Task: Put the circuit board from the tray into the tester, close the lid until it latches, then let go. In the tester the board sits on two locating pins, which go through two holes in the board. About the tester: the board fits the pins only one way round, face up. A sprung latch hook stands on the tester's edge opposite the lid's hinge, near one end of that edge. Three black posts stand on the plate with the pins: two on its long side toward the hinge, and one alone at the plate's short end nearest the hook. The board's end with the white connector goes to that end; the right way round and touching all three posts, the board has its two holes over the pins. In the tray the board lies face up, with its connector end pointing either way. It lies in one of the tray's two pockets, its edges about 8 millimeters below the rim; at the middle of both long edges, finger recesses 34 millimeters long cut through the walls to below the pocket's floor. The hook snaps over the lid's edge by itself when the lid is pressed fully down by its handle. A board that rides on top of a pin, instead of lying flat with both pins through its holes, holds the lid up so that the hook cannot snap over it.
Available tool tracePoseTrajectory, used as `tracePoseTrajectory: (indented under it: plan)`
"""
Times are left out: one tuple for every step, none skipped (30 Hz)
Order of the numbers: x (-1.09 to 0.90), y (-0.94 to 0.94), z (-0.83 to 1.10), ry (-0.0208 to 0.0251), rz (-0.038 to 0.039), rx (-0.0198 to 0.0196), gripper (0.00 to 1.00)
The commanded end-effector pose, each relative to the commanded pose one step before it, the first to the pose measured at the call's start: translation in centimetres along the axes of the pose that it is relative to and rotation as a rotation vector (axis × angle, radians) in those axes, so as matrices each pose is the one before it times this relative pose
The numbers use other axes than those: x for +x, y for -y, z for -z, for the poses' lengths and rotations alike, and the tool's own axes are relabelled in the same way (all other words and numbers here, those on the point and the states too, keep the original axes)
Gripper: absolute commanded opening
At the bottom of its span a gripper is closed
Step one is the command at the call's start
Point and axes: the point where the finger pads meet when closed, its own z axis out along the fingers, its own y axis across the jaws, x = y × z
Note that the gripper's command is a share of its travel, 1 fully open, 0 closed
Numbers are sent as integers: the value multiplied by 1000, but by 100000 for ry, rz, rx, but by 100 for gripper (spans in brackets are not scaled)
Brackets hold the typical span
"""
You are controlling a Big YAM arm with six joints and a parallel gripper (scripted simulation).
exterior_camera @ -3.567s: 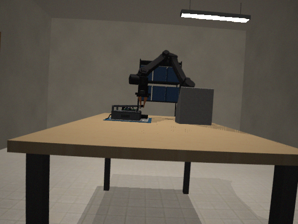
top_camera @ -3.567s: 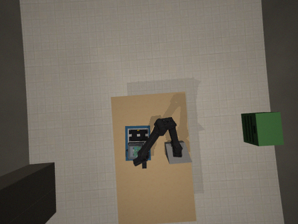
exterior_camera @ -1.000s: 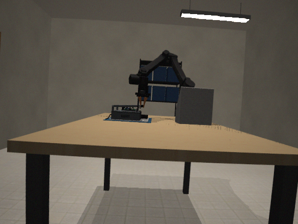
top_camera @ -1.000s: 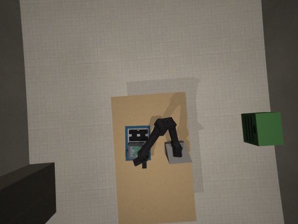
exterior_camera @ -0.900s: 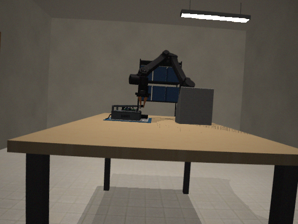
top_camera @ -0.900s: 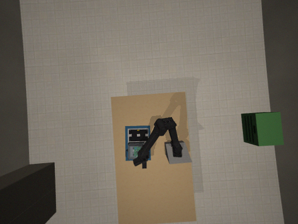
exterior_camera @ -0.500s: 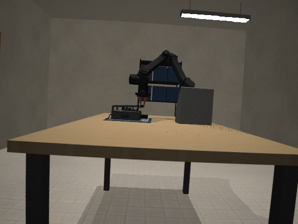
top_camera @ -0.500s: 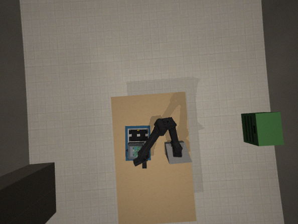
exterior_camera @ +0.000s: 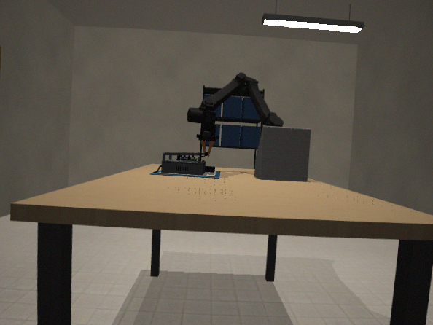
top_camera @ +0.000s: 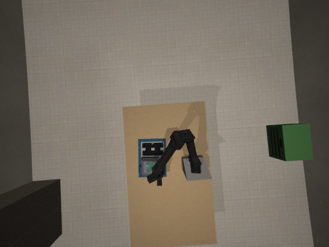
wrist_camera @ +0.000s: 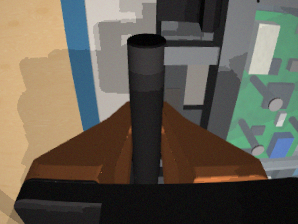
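My gripper (wrist_camera: 146, 111) is shut on the lid's dark cylindrical handle (wrist_camera: 147, 76), with the orange fingers on either side of it. In the exterior view the gripper (exterior_camera: 206, 151) points down at the right end of the dark tester (exterior_camera: 183, 165), and the lid (exterior_camera: 181, 154) lies low over the tester's top. The green circuit board (wrist_camera: 269, 103) lies in the tester, with its white connector (wrist_camera: 264, 48) toward the top of the wrist view. The board also shows from above (top_camera: 149, 166). The black tray (top_camera: 152, 148) stands behind the tester. I cannot tell whether the hook holds the lid.
Tester and tray stand on a blue mat (top_camera: 152, 158) on the wooden table. The arm's grey base block (exterior_camera: 283, 154) stands to the right of them. A green box (top_camera: 289, 142) stands off the table, and a dark block (top_camera: 29, 211) lies on the floor.
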Motion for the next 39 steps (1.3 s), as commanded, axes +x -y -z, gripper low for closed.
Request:
tracePoseTrajectory:
  plan:
    - [27, 617, -1081, 1054, -1588, -1152, 0]
    - [0, 1, 0, 1, -2, 1, 0]
    - [0, 1, 0, 1, -1, 1, 0]
    - [0, 0, 0, 0, 0, 0, 0]
    - [0, 0, 0, 0, 0, 0, 0]
    - [0, 1, 0, 1, -1, 1, 0]
    - [0, 1, 0, 1, -1, 1, 0]
    - [0, 1, 0, 1, -1, 1, 0]
    - [0, 1, 0, 1, -1, 1, 0]
    - [0, 0, 0, 0, -1, 0, 0]
    - [0, 0, 0, 0, -1, 0, 0]
    - [0, 0, 0, 0, 0, 0, 0]
    - [0, 0, 0, 0, 0, 0, 0]
    - [0, 0, 0, 0, 0, 0, 0]
    - [0, 0, 0, 0, 0, 0, 0]
    - [0, 0, 0, 0, 0, 0, 0]
    - [0, 0, 0, 0, 0, 0, 0]
    - [0, 0, 0, 0, 0, 0, 0]
    - [0, 0, 0, 0, 0, 0, 0]
    - [0, 0, 0, 0, 0, 0, 0]
    - [0, 0, 0, 0, 0, 0, 0]
    - [0, 0, 0, 0, 0, 0, 0]
    - [0, 0, 0, 0, 0, 0, 0]
    - [0, 0, 0, 0, 0, 0, 0]
    - [0, 0, 0, 0, 0, 0, 0]
    - [0, 0, 0, 0, 0, 0, 0]
    - [0, 0, 0, 0, 0, 0, 0]
    - [0, -1, -2, 0, 1, -1, 0]
    - [0, -5, -11, -3, 6, -5, 0]
    - [1, -13, -25, -9, 18, -15, 0]
    - [2, -25, -41, -17, 35, -30, 0]
    - [3, -39, -55, -27, 54, -47, 0]
    - [3, -53, -65, -36, 74, -64, 0]
    - [3, -40, -60, -32, 56, -47, 0]
    - [3, -22, -49, -24, 31, -24, 0]
    - [3, -5, -34, -15, 7, -2, 0]
    - [2, 12, -17, -6, -16, 19, 0]
    - [0, 0, 0, 0, 0, 0, 0]
    - [0, 0, 0, 0, 0, 0, 0]
